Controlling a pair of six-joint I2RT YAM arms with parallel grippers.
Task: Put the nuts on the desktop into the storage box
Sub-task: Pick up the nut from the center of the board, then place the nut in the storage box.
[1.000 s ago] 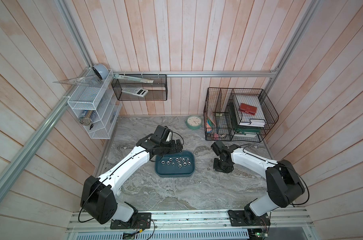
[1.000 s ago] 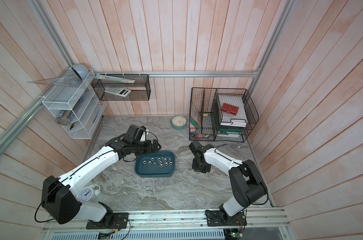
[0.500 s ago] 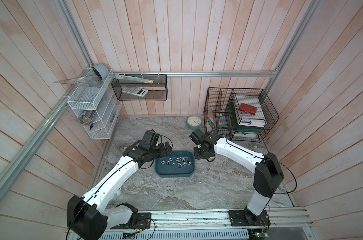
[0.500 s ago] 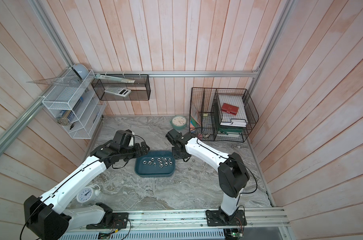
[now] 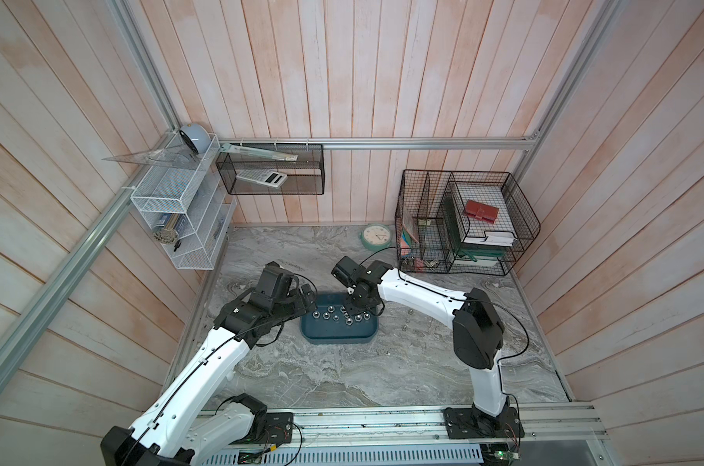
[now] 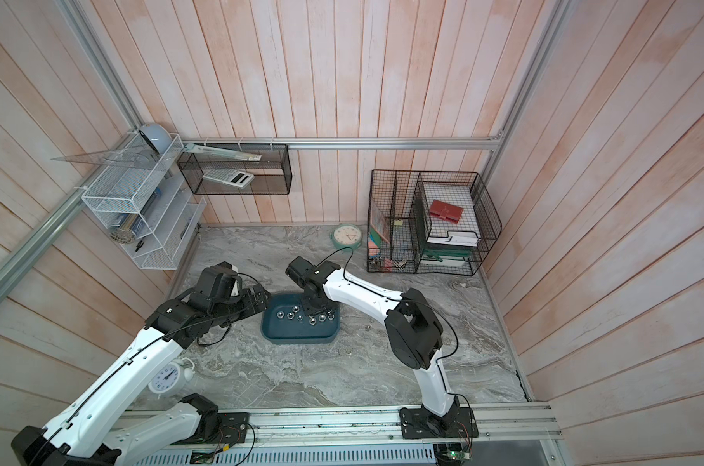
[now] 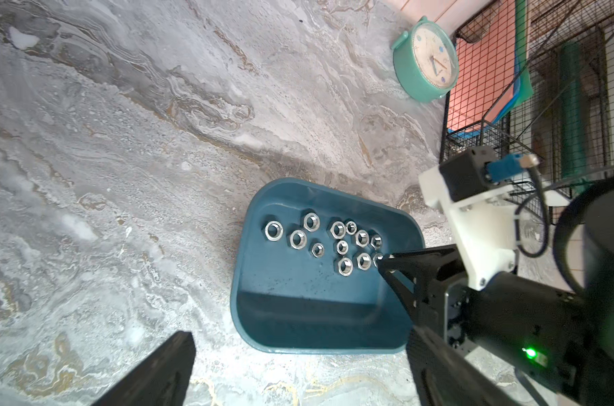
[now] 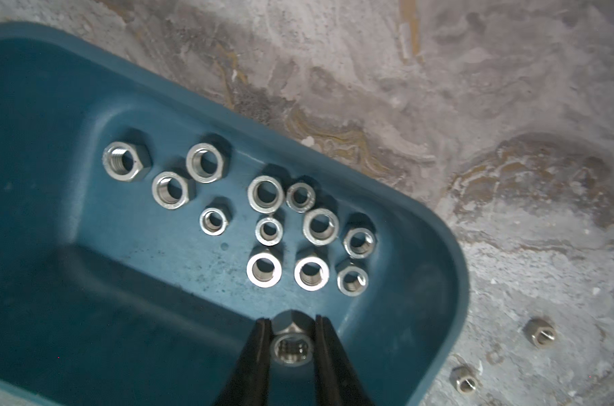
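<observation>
The desktop (image 5: pixel 342 375) is veined grey, so a nut that escapes onto it would be hard to spot. Left of its middle sits the storage box (image 5: pixel 334 338), shallow and low-rimmed; a nut let go from too high could bounce off the ones already lying inside and hop over that rim.

The left gripper (image 5: pixel 309 297) hangs spread wide and empty just beside the box's end nearest the desktop's left edge. Any drift toward the box could shove it and shift the target under the other arm.

The right gripper (image 8: pixel 291 323) is over the box's inside, near one long wall, its jaws pinched tight on a single nut (image 8: pixel 291 346) held only at the very tips. So slim a hold could let it twist out early, or it could cling to one pad on release.

Twelve nuts (image 8: pixel 319 225) lie flat on the box floor, spread along most of its length. Two loose nuts (image 8: pixel 539 332) are left on the desktop beyond the box's end, toward the right edge, and a careless sweep could scatter them
</observation>
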